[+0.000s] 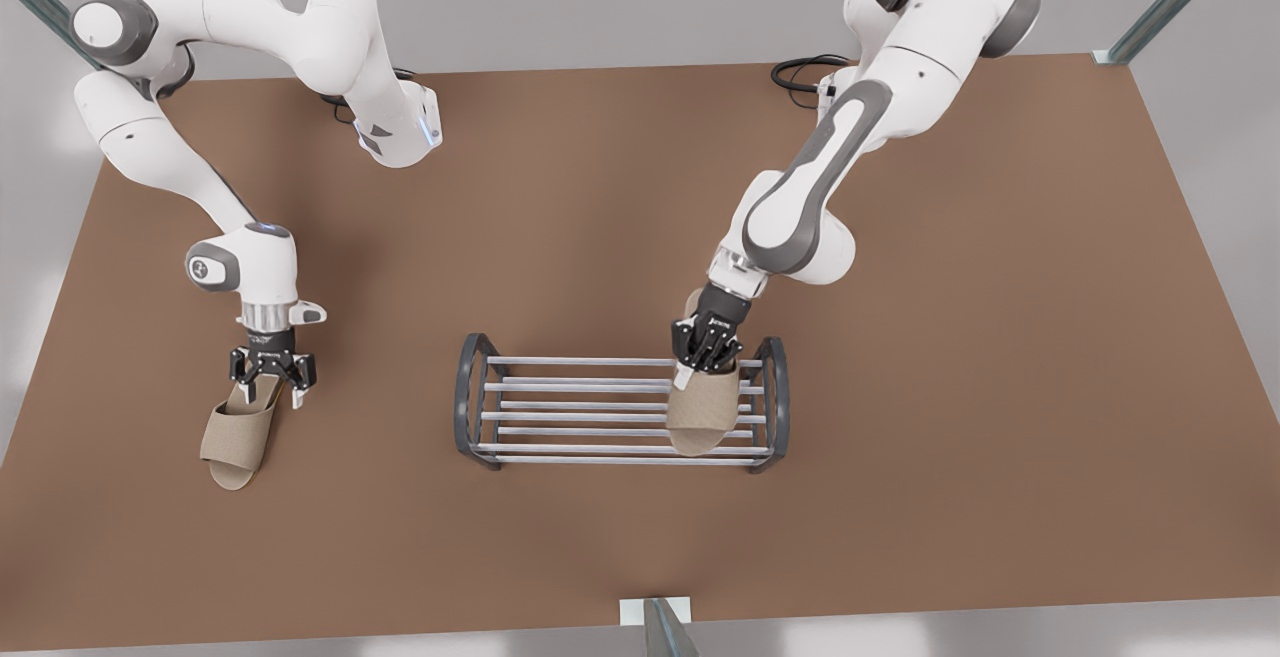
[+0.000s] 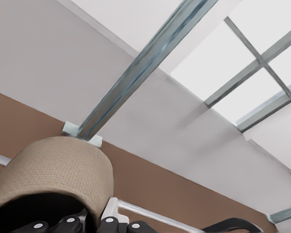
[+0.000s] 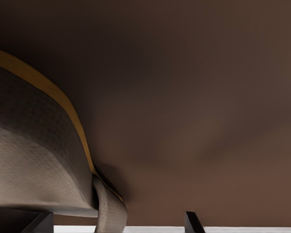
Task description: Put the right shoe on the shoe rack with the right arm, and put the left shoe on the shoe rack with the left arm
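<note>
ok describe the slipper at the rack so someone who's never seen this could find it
Find the shoe rack mid-table; at its end on the front view's right, the left shoe sits over the bars, its strap in the left gripper. Its twin, the right shoe, lies on the table under the open right gripper.

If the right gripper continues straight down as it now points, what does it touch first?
Most likely the heel end of the beige fabric slipper beneath the open right gripper; depth is unclear.
</note>
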